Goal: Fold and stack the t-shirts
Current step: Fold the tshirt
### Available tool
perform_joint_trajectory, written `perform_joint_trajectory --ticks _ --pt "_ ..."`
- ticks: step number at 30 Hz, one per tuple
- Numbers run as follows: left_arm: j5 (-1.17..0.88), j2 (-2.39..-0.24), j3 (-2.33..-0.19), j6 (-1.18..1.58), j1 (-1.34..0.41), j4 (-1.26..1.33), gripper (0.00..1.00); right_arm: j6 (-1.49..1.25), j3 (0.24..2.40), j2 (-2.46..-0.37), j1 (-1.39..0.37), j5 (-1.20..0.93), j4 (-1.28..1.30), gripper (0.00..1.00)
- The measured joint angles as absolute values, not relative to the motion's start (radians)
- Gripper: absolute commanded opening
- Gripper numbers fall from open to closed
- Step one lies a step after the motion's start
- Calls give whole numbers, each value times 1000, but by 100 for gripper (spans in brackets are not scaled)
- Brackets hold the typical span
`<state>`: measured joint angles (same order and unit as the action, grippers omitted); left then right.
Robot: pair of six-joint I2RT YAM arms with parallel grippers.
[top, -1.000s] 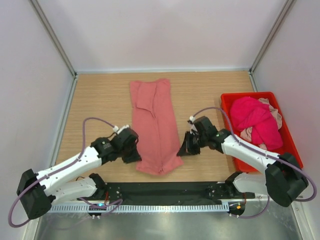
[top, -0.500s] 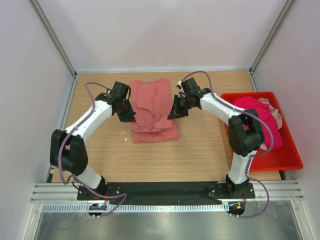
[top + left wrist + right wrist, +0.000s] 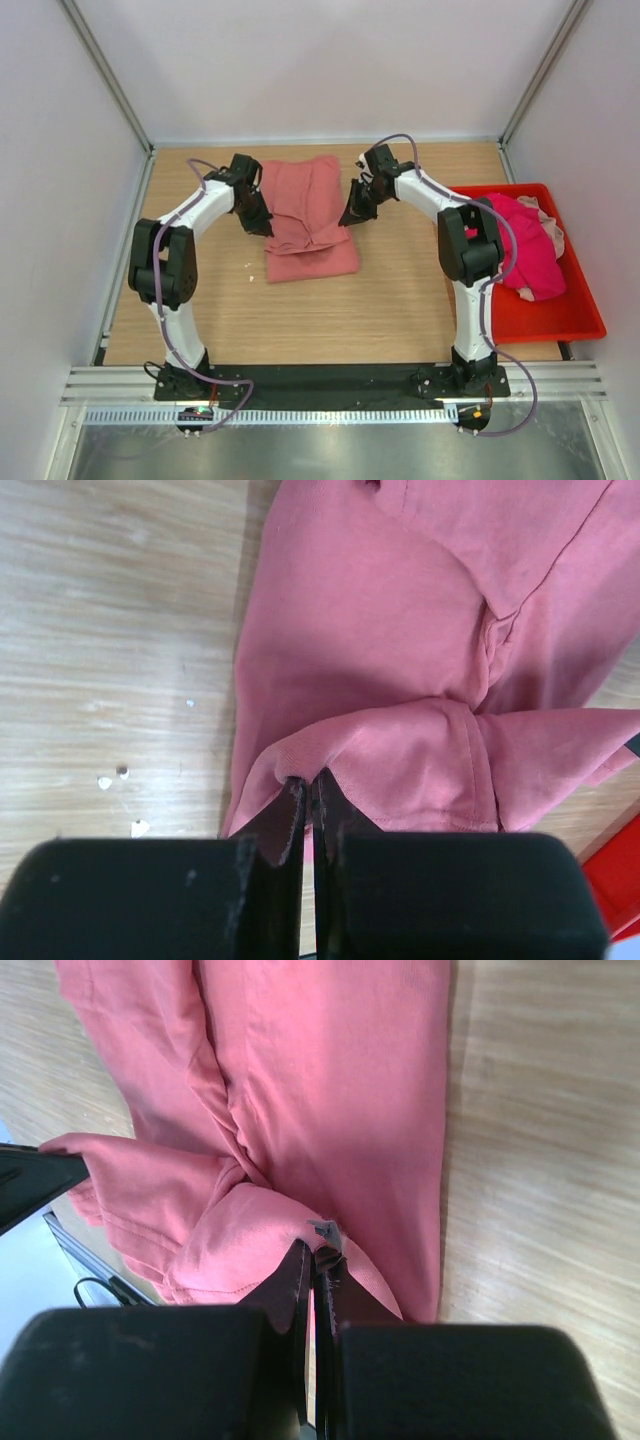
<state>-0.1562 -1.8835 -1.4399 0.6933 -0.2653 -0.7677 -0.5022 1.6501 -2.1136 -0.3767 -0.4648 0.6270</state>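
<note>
The salmon t-shirt lies half-folded at the far centre of the table. The red bin at right holds a magenta t-shirt, perhaps a paler one too. The left gripper and right gripper each clench the salmon t-shirt's lifted hem.

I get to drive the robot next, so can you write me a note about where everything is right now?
Left claw: shut on the salmon shirt, pinching its left edge.
Right claw: shut on the same shirt's right edge.
Things: the salmon shirt lies on the table, its near end doubled back and the pinched edge held over its middle. The magenta shirt and a paler one sit crumpled in the red bin.
Done: the current fold is about halfway over.
Left: lay the held edge down, let go, then fold the bin shirts and stack them all.
</note>
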Motion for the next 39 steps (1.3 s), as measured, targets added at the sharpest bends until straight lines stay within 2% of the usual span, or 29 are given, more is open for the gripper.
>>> perform_joint_trajectory --ticks 18,21,22,24,26,27,28,29,32,36,39 --pt "-240 -2054 -1610 691 -222 -762 1 -542 1761 -2252 -329 -499 629 1" --pt "-240 -2068 -1628 691 -221 -765 4 -562 1779 -2255 -320 -505 624 6" --pt "-238 -2075 -1640 693 -220 -782 14 -566 1792 -2262 -318 -511 624 16" --pt "-233 -2093 -1663 694 -217 -794 30 -579 1832 -2283 -318 -521 619 25" --pt "-226 -2103 -1674 694 -211 -805 41 -582 1870 -2300 -316 -525 625 41" --pt "-219 -2105 -1676 696 -207 -814 47 -580 1890 -2307 -316 -523 638 46" --pt "-213 -2105 -1679 697 -203 -826 60 -575 1905 -2309 -316 -519 653 51" --pt "-206 -2104 -1681 692 -199 -838 62 -564 1910 -2303 -316 -511 669 62" --pt "-189 -2082 -1681 695 -192 -864 68 -508 1821 -2217 -338 -440 703 68" --pt "-164 -1966 -1646 692 -191 -881 68 -439 1641 -2032 -433 -293 743 69" --pt "-149 -1848 -1610 685 -191 -884 67 -410 1609 -1960 -526 -194 757 65"
